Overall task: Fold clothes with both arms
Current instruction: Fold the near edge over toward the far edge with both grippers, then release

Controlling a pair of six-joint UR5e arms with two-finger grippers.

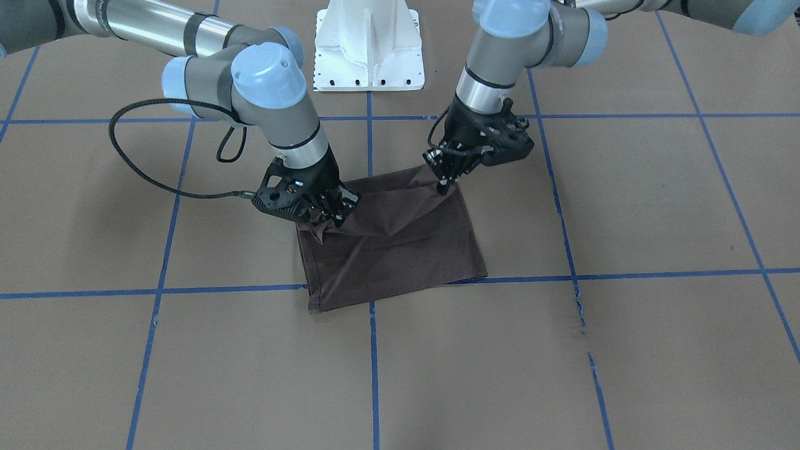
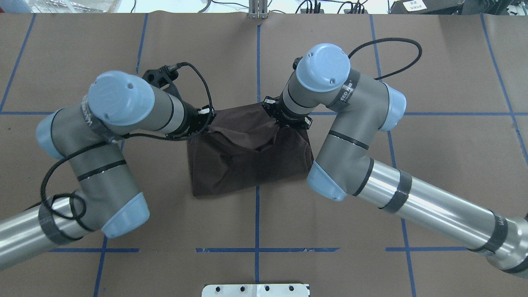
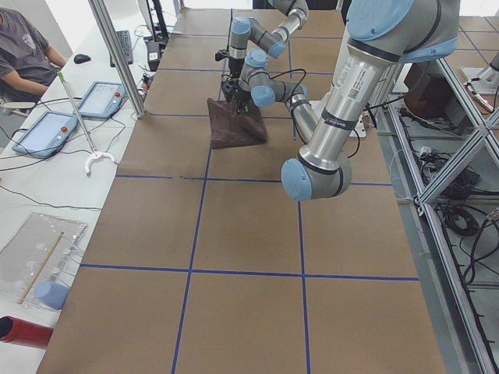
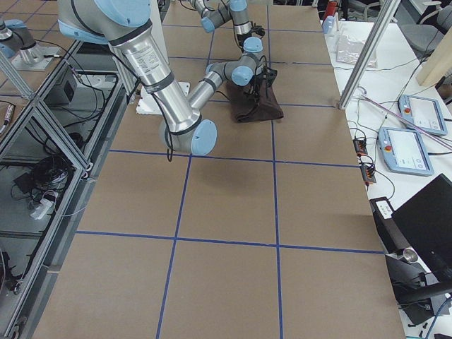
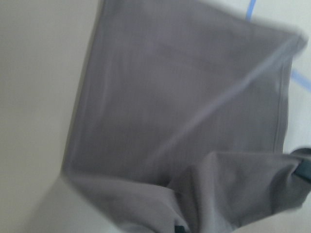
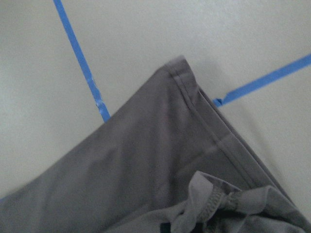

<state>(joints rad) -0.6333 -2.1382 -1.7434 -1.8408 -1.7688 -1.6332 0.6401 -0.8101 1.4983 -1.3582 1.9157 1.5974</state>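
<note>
Two corners of the T-shirt [image 1: 400, 250] are held raised in the front-facing view, one clenched in the right hand [image 1: 330, 219], the other in the left hand [image 1: 445, 181]. Overhead, the rest lies mid-desk [image 2: 371, 185]. Each wrist view shows bunched cloth at its lower edge.

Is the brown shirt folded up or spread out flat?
Folded. The T-shirt is a layered rectangle with no sleeves showing; the left gripper and right gripper each pinch a raised corner.

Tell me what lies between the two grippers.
Only the T-shirt: its lifted edge runs from the left gripper to the right gripper, in the front-facing view.
</note>
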